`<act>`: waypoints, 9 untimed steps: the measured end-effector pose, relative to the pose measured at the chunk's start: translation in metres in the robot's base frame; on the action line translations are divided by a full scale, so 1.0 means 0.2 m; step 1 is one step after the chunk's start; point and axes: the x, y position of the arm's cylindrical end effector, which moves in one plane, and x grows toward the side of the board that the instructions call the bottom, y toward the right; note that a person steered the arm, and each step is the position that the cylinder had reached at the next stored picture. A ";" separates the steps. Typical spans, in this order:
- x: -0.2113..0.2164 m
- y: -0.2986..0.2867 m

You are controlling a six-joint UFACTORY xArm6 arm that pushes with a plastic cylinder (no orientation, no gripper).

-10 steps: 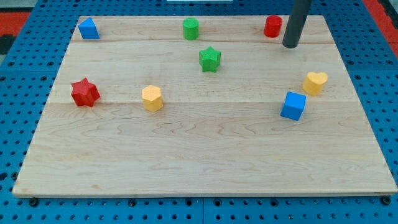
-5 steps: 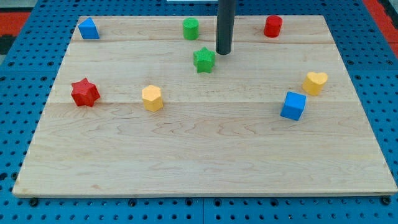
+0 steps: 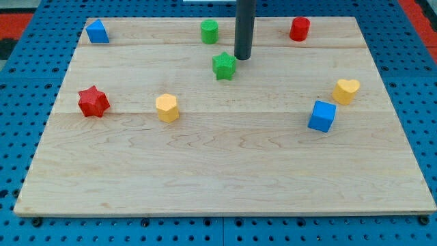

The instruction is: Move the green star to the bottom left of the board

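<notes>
Eight blocks sit on the wooden board [image 3: 225,171], and the near half of it, toward the view's bottom, holds none of them. Farther up, the blue cube [image 3: 321,116] and the yellow heart [image 3: 346,90] lie close together on the view's right, while the yellow block [image 3: 166,108] (its shape is hard to make out, roughly rounded) and the red star [image 3: 93,102] lie on the view's left. Beyond those, near the middle, is the green star [image 3: 224,66], well apart from the bottom left corner where it belongs. My tip [image 3: 243,58] stands just beside it, up and to the view's right, touching it or very nearly so; there is no gripper here, only the bare rod, so nothing is clamped or carried. Along the far edge lie the blue block [image 3: 97,31], the green cylinder [image 3: 209,31] and the red cylinder [image 3: 299,29].

I judge the tip well placed for the push: it is on the side of the star away from the goal corner. The push should run diagonally down and to the view's left, kept in line with the star's middle so the star does not spin off sideways. The yellow block lies close to that path; steering the star below and to the right of it first, then on to the corner, looks safest.
</notes>
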 end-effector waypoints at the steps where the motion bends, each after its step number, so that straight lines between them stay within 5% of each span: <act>1: 0.00 -0.04; 9: 0.27 -0.32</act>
